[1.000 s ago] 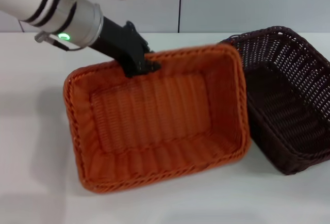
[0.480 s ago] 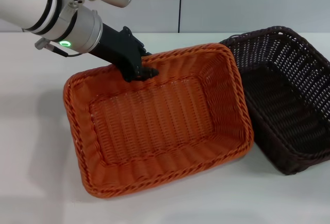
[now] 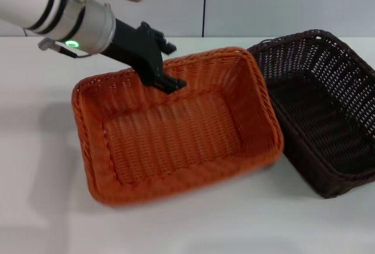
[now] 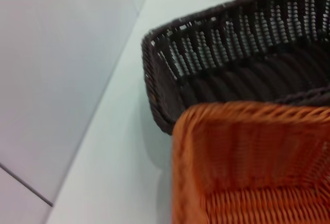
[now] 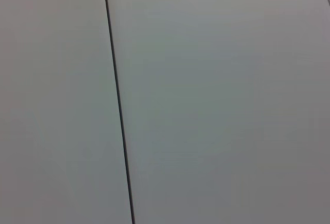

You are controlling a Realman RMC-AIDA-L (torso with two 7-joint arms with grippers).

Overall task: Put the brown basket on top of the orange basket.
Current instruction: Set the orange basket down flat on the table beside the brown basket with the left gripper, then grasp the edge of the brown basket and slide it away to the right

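The orange basket [image 3: 85,126] is still tilted, its near side dropping toward the white table, its right end against the brown basket [image 3: 331,48], which stands to its right and slightly farther back. My left gripper [image 3: 170,65] is at the orange basket's far rim, open, with one finger outside the rim and one just inside above the floor. In the left wrist view the orange basket's corner [image 4: 247,146] sits in front of the brown basket's open-weave wall [image 4: 232,43]. The right gripper is out of view.
White table [image 3: 35,166] all around the baskets, grey wall panels [image 3: 263,2] behind. The right wrist view shows only a wall panel [image 5: 216,100] with a dark seam.
The orange basket, held tilted by its far rim a second ago, is still coming down onto the table. The left gripper's fingers have spread apart and let go of the rim.
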